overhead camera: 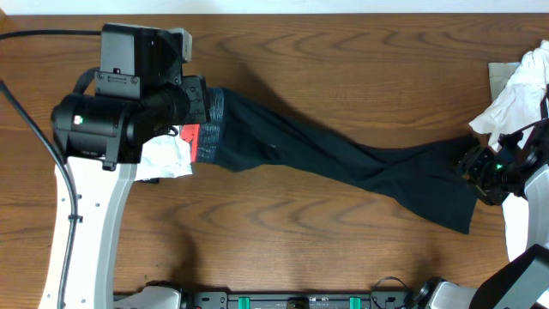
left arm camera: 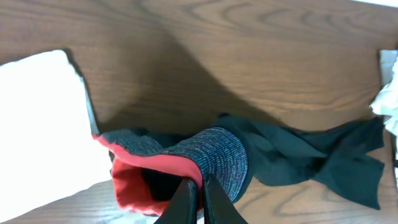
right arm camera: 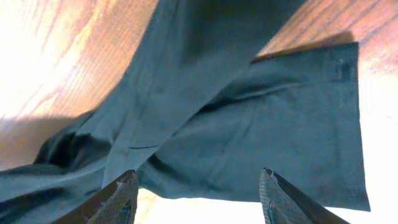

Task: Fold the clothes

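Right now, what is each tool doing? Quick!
Left tool: shut, pinching the trousers at the waistband.
Right tool: open, holding nothing.

Bright overhead light, soft shadows on the table [overhead camera: 360, 60]; right wrist view overexposed, blurred.

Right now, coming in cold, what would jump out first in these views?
The long black trousers lie stretched slantwise across the wooden table, waistband at the left, leg ends at the right. The left gripper is shut on the grey-and-red waistband, while the right gripper stands open over the leg ends. A white garment sits crumpled at the far right edge.
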`<state>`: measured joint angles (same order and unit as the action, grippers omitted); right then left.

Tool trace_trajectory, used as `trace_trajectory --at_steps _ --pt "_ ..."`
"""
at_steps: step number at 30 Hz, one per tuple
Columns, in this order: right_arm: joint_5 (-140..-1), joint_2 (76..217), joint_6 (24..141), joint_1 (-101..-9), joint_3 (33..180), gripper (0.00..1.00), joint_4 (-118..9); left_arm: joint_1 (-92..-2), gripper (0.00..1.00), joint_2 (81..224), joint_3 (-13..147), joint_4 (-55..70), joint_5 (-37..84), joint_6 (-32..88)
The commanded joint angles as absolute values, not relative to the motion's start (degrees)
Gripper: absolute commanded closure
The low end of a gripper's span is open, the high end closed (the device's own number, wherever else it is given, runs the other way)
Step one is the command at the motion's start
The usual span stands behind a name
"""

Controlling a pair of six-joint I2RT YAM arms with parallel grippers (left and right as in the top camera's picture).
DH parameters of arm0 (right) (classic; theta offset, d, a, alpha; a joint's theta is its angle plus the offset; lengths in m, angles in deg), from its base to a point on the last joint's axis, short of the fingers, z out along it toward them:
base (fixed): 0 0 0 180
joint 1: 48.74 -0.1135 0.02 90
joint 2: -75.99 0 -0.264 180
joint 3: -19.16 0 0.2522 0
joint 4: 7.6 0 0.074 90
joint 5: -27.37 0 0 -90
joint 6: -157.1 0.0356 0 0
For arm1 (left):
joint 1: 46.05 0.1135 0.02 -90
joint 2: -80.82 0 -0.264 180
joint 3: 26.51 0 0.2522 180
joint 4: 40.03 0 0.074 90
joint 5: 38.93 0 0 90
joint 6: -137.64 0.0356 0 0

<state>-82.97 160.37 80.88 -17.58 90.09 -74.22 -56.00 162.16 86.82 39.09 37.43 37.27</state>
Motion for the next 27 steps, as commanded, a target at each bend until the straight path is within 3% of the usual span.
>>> trace_trajectory --at_steps 1,13,27 --pt "-82.1 160.5 80.3 -18.5 89.0 0.39 -74.3 -55.9 0.94 162.8 87.3 39.0 38.7 39.0" --pt "-82.1 160.5 80.3 -18.3 81.1 0.34 -67.3 -55.9 0.94 162.8 87.3 38.6 39.3 39.0" --pt "-78.9 162.0 86.7 -16.3 81.1 0.38 -55.4 -55.9 0.94 162.1 87.4 35.9 41.5 39.0"
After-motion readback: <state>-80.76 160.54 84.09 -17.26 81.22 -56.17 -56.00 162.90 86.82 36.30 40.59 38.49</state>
